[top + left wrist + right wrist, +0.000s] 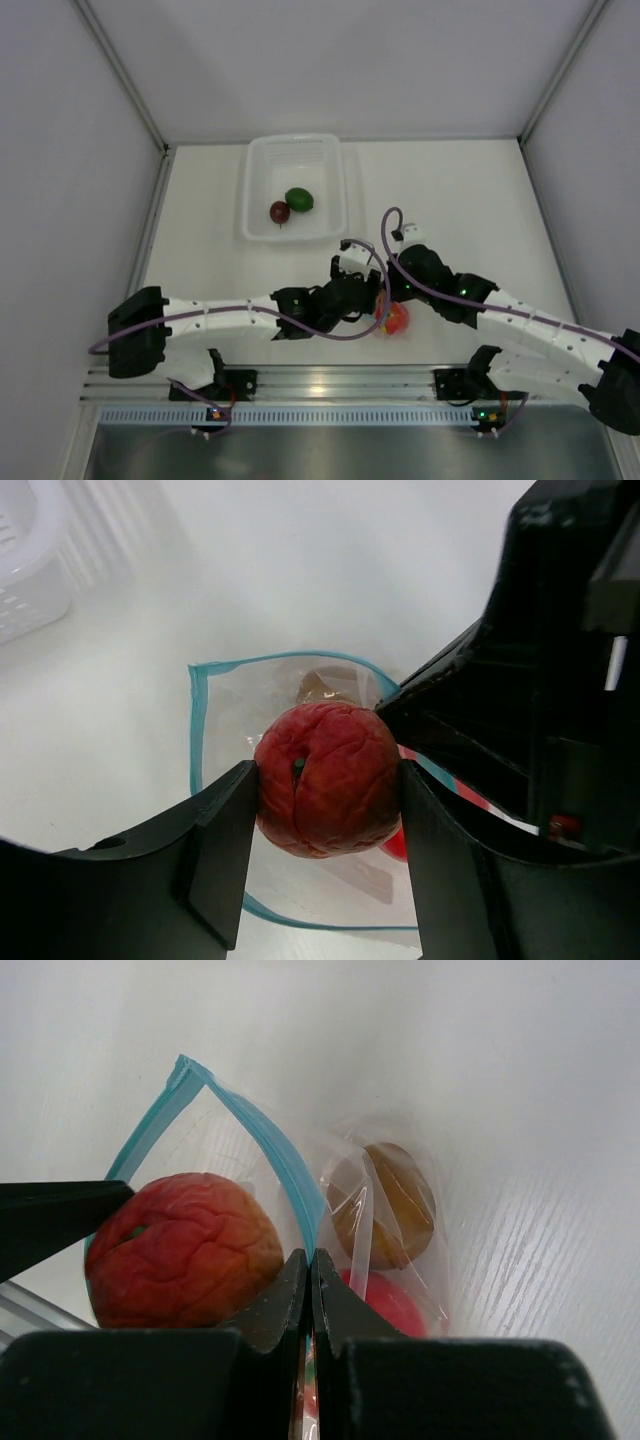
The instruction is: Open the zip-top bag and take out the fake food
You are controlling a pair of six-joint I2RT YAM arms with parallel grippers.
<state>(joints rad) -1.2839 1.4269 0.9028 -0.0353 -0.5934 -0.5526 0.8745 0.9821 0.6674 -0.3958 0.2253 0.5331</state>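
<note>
My left gripper (328, 790) is shut on a wrinkled orange-red toy fruit (328, 778) and holds it over the open mouth of the zip-top bag (220, 695), a clear pouch with a teal strip. My right gripper (311, 1265) is shut on the bag's teal edge (290, 1175). That fruit also shows in the right wrist view (180, 1250). A brownish-orange fruit (395, 1200) and a red fruit (395, 1300) lie inside the bag. In the top view both grippers meet near the bag (397, 318). A green fruit (299, 199) and a dark maroon fruit (280, 212) lie in the white tub (250, 190).
The translucent white tub stands at the back centre-left of the table. Grey walls close the table on the left, right and back. An aluminium rail (330, 382) runs along the near edge by the arm bases.
</note>
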